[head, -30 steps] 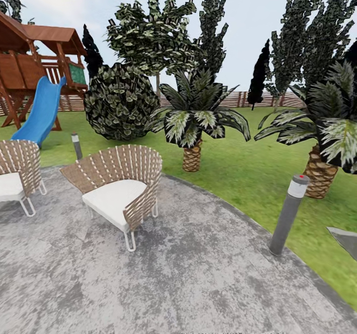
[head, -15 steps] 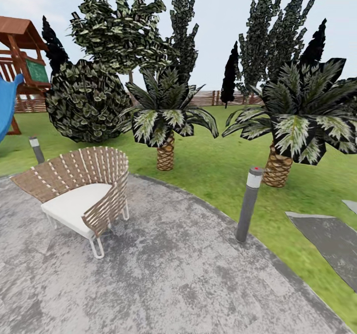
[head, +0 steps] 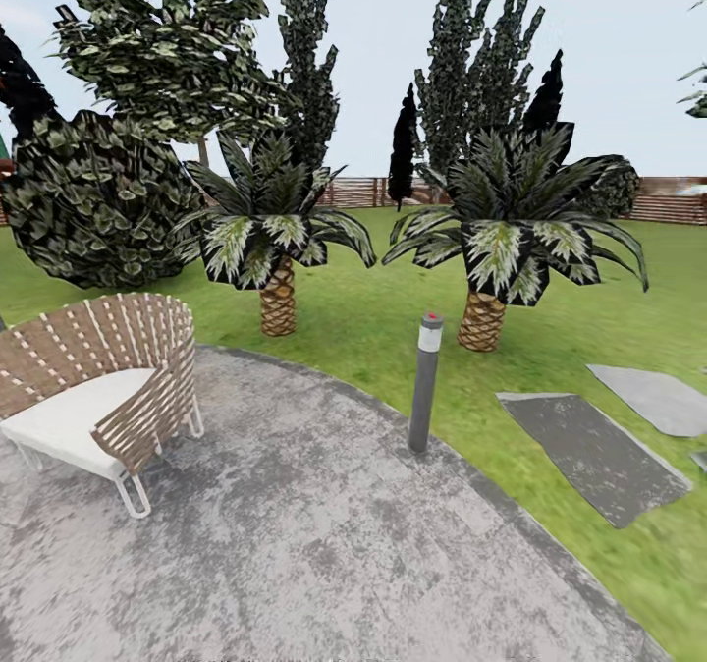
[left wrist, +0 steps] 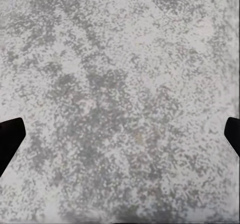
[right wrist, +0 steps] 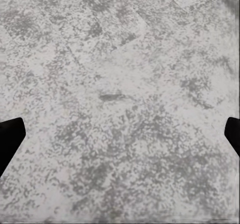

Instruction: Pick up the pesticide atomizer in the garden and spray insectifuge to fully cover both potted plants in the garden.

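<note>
The robot stands on the garden's round grey speckled patio. From left to right in the head view: a woven chair with a white cushion sits at 9 o'clock, fully on the patio. The patio's curved edge runs from behind the chair toward 5 o'clock, with open paving across the foreground. A grey lamp post stands upright at that edge, near centre. On the lawn beyond, two scaly-trunked palms stand at 11 and 1 o'clock, well apart. Flat stepping stones lie in the grass at 3 o'clock. A brown slatted fence closes the far boundary.

Left gripper: fingertips dark at both frame sides, spread wide, nothing between them, pointing down at paving. Right gripper: same pose, fingers spread, nothing held.

The atomizer and potted plants cannot be located from these views.
</note>
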You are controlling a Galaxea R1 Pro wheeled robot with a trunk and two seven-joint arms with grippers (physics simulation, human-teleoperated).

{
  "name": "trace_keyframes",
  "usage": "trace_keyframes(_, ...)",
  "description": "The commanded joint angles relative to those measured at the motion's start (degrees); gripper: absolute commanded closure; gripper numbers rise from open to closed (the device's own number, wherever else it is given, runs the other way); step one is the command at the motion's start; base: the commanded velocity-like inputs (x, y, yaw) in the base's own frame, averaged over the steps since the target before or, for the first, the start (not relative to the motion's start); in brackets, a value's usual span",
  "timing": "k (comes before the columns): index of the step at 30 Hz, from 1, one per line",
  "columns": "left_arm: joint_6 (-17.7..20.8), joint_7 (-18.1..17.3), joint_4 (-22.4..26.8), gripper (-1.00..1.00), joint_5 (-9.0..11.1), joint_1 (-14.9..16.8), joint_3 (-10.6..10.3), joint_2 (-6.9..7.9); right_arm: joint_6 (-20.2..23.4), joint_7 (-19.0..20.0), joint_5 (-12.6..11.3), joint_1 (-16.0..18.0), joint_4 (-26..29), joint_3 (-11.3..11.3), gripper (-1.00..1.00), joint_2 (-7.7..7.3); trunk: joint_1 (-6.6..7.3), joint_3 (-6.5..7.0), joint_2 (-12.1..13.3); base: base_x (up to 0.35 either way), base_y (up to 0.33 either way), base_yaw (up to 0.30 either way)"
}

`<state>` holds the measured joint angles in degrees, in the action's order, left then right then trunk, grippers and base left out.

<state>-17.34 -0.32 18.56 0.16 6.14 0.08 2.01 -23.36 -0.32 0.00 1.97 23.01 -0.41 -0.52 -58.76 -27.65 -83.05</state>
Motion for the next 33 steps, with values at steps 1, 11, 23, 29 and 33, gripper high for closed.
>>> trace_keyframes(1,-0.2,0.0,0.0,-1.00,0.0,0.0,0.0,0.01,-0.2,0.0,0.0,0.1,-0.1,0.0,-1.00,0.00,0.03,-0.08,0.0,-0.231,-0.203,-0.286)
trace_keyframes(11,-0.3,0.0,-0.1,-1.00,0.1,0.0,0.0,0.01,-0.1,0.0,0.0,0.1,-0.1,0.0,-1.00,0.04,0.03,-0.48,0.0,-0.089,-0.251,-0.281)
trace_keyframes(23,-0.3,0.1,0.0,-1.00,0.1,0.0,0.2,0.10,0.0,0.1,-0.1,0.1,0.3,0.0,-1.00,0.08,0.03,-1.10,0.0,0.000,-0.066,-0.266)
trace_keyframes(29,-0.3,0.1,-0.1,-1.00,0.1,0.0,0.2,0.10,0.0,0.1,0.0,0.1,0.4,0.0,-1.00,0.08,0.03,-1.43,0.0,0.000,0.000,-0.256)
trace_keyframes(33,-0.3,0.1,-0.1,-1.00,0.1,0.0,0.2,0.10,-0.1,0.0,0.0,0.1,0.4,0.0,-1.00,0.08,0.03,-1.66,0.0,0.000,0.000,-0.250)
